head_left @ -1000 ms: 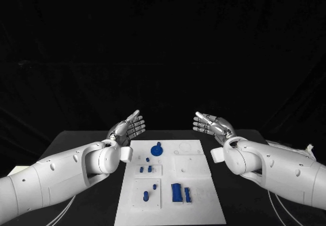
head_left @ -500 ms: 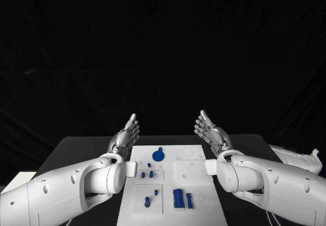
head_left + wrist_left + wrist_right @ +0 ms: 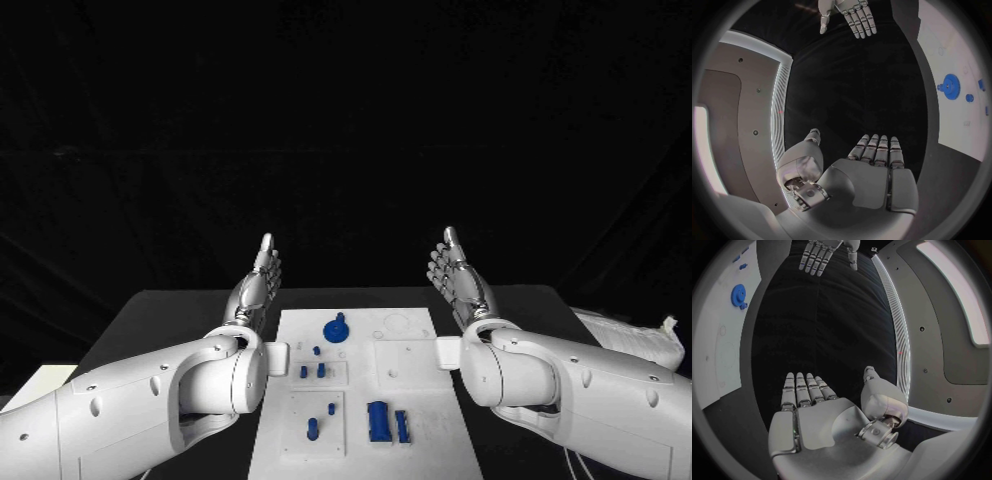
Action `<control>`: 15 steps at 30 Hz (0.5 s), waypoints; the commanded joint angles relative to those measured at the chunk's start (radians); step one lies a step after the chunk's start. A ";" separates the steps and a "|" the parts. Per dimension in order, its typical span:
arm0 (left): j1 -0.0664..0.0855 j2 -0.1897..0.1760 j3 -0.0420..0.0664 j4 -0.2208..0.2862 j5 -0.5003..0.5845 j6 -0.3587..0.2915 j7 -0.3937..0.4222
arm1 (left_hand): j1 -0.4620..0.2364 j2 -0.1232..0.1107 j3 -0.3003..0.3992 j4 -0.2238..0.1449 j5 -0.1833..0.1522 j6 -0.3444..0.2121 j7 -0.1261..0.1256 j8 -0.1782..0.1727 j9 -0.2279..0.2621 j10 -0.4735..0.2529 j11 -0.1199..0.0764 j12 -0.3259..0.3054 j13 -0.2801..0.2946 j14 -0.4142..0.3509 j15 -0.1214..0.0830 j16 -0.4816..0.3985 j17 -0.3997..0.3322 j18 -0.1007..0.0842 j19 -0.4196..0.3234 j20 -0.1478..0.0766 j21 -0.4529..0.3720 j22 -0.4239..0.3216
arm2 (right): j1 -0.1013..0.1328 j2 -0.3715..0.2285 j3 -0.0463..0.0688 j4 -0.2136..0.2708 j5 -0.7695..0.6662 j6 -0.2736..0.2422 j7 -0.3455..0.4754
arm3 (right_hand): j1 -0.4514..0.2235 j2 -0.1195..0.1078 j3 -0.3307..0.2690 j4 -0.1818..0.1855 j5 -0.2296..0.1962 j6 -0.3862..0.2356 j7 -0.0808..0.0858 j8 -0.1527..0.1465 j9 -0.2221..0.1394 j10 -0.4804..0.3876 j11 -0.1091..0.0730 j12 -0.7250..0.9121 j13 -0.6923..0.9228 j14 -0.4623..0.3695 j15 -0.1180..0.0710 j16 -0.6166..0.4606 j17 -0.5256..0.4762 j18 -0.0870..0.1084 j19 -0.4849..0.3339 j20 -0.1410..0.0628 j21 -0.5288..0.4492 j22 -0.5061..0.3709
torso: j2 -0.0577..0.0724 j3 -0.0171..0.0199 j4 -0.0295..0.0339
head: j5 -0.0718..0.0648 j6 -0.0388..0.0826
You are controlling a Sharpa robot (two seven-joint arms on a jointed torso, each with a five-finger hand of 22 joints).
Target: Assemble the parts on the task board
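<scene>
So the black table (image 3: pixel 173 310) is under everything, and the white task board (image 3: pixel 411 400) lies on the middle of it, running lengthwise away from me. My left hand (image 3: pixel 255 285) floats above the table just off the board's far left corner, fingers straight and together, gripping nothing. My right hand (image 3: pixel 462 282) mirrors it off the far right corner, flat, palm facing the left one, also carrying nothing. On the board: a blue gear (image 3: pixel 336 329) near its far end, a pair of long blue blocks (image 3: pixel 385 421) near its close end, and small blue pegs (image 3: pixel 312 370) between those.
</scene>
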 commanded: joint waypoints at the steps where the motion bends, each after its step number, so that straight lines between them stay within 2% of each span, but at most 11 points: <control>1: 0.000 0.001 0.001 0.003 -0.018 -0.017 0.024 | -0.075 0.000 -0.038 0.000 -0.007 -0.058 -0.002 -0.007 -0.002 -0.059 -0.001 -0.006 -0.001 -0.053 -0.001 -0.007 -0.001 -0.022 -0.041 -0.006 -0.006 -0.013 | 0.000 0.000 0.000 0.002 0.002 -0.006 0.020 | -0.081 0.000 0.001 -0.003 -0.005 -0.054 -0.001 -0.003 -0.001 -0.063 0.000 -0.007 -0.001 -0.067 0.000 -0.004 -0.002 -0.022 -0.061 -0.002 -0.008 -0.001 | 0.000 -0.0001 0.0000 | 0.000 0.000; 7: 0.000 0.001 0.001 0.003 -0.018 -0.017 0.024 | -0.108 0.000 -0.038 0.000 -0.007 -0.082 -0.002 -0.007 -0.002 -0.086 -0.001 -0.006 -0.001 -0.075 -0.001 -0.007 -0.001 -0.022 -0.059 -0.006 -0.006 -0.013 | 0.000 0.000 0.000 0.002 0.002 -0.006 0.020 | -0.117 0.000 0.001 -0.003 -0.005 -0.078 -0.001 -0.003 -0.001 -0.092 0.000 -0.007 -0.001 -0.097 0.000 -0.004 -0.002 -0.022 -0.090 -0.002 -0.008 -0.001 | 0.000 -0.0001 0.0000 | 0.000 0.000; 8: 0.000 0.001 0.001 0.003 -0.018 -0.017 0.024 | -0.116 0.000 -0.038 0.000 -0.007 -0.087 -0.002 -0.007 -0.002 -0.092 -0.001 -0.006 -0.001 -0.081 -0.001 -0.007 -0.001 -0.022 -0.131 -0.006 -0.006 -0.013 | 0.000 0.000 0.000 0.002 0.002 -0.006 0.020 | -0.125 0.000 0.001 -0.003 -0.005 -0.083 -0.001 -0.003 -0.001 -0.098 0.000 -0.007 -0.001 -0.104 0.000 -0.004 -0.002 -0.022 -0.097 -0.002 -0.008 -0.001 | 0.000 -0.0001 0.0000 | 0.000 0.000; 11: 0.000 0.001 0.001 0.003 -0.018 -0.017 0.024 | -0.127 0.000 -0.038 0.000 -0.007 -0.096 -0.002 -0.007 -0.002 -0.102 -0.001 -0.006 -0.001 -0.089 -0.001 -0.007 -0.001 -0.022 -0.131 -0.006 -0.006 -0.013 | 0.000 0.000 0.000 0.002 0.002 -0.006 0.020 | -0.139 0.000 0.001 -0.003 -0.005 -0.091 -0.001 -0.003 -0.001 -0.108 0.000 -0.007 -0.001 -0.115 0.000 -0.004 -0.002 -0.022 -0.107 -0.002 -0.008 -0.001 | 0.000 -0.0001 0.0000 | 0.000 0.000; 12: 0.000 0.001 0.001 0.003 -0.018 -0.017 0.024 | -0.132 0.000 -0.038 0.000 -0.007 -0.098 -0.002 -0.007 -0.002 -0.104 -0.001 -0.006 -0.001 -0.091 -0.001 -0.007 -0.001 -0.022 -0.131 -0.006 -0.006 -0.013 | 0.000 0.000 0.000 0.002 0.002 -0.006 0.020 | -0.156 0.000 0.001 -0.003 -0.005 -0.170 -0.001 -0.003 -0.001 -0.121 0.000 -0.007 -0.001 -0.130 0.000 -0.004 -0.002 -0.022 -0.120 -0.002 -0.008 -0.001 | 0.000 -0.0001 0.0000 | 0.000 0.000; 13: 0.000 0.001 0.001 0.003 -0.018 -0.017 0.024 | -0.135 0.000 -0.038 0.000 -0.007 -0.102 -0.002 -0.007 -0.002 -0.105 -0.001 -0.006 -0.001 -0.095 -0.001 -0.007 -0.001 -0.022 -0.131 -0.006 -0.006 -0.013 | 0.000 0.000 0.000 0.002 0.002 -0.006 0.020 | -0.173 0.000 0.001 -0.003 -0.005 -0.170 -0.001 -0.003 -0.001 -0.198 0.000 -0.007 -0.001 -0.210 0.000 -0.004 -0.002 -0.022 -0.195 -0.002 -0.008 -0.001 | 0.000 -0.0001 0.0000 | 0.000 0.000; 14: 0.000 0.001 0.001 0.003 -0.018 -0.017 0.024 | -0.137 0.000 -0.038 0.000 -0.007 -0.105 -0.002 -0.007 -0.002 -0.110 -0.001 -0.006 -0.001 -0.165 -0.001 -0.007 -0.001 -0.022 -0.131 -0.006 -0.006 -0.013 | 0.000 0.000 0.000 0.002 0.002 -0.006 0.020 | -0.255 0.000 0.001 -0.003 -0.005 -0.170 -0.001 -0.003 -0.001 -0.198 0.000 -0.007 -0.001 -0.210 0.000 -0.004 -0.002 -0.022 -0.195 -0.002 -0.008 -0.001 | 0.000 -0.0001 0.0000 | 0.000 0.000; 15: 0.000 0.001 0.001 0.003 -0.018 -0.017 0.024 | -0.139 0.000 -0.038 0.000 -0.007 -0.105 -0.002 -0.007 -0.002 -0.112 -0.001 -0.006 -0.001 -0.165 -0.001 -0.007 -0.001 -0.022 -0.131 -0.006 -0.006 -0.013 | 0.000 0.000 0.000 0.002 0.002 -0.006 0.020 | -0.255 0.000 0.001 -0.003 -0.005 -0.170 -0.001 -0.003 -0.001 -0.198 0.000 -0.007 -0.001 -0.210 0.000 -0.004 -0.002 -0.022 -0.195 -0.002 -0.008 -0.001 | 0.000 -0.0001 0.0000 | 0.000 0.000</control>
